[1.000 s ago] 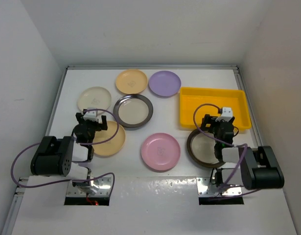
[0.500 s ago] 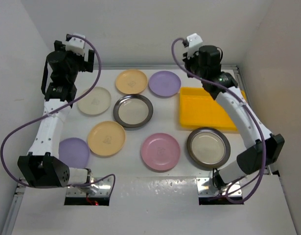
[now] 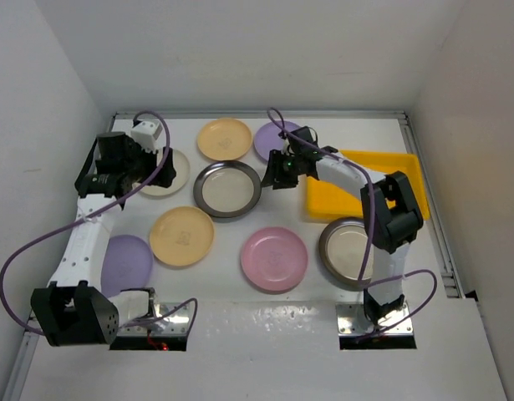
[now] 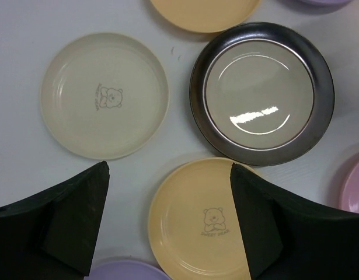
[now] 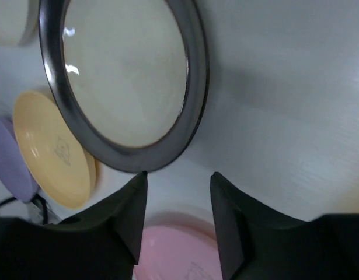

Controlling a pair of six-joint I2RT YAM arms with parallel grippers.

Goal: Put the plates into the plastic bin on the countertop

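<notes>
Your plates all lie flat on the countertop (image 3: 357, 134), outside the yellow plastic bin (image 3: 333, 203), which stands at the far right. One dark-rimmed plate (image 3: 227, 189) is in the middle. Your right gripper (image 5: 178, 178) hangs just beside its right edge, with the fingers a little apart and nothing between them. Your left gripper (image 4: 169, 169) hangs over the gap between the cream plate (image 4: 104, 95) and a peach plate (image 4: 199, 221), its fingers spread wide and holding nothing.
</notes>
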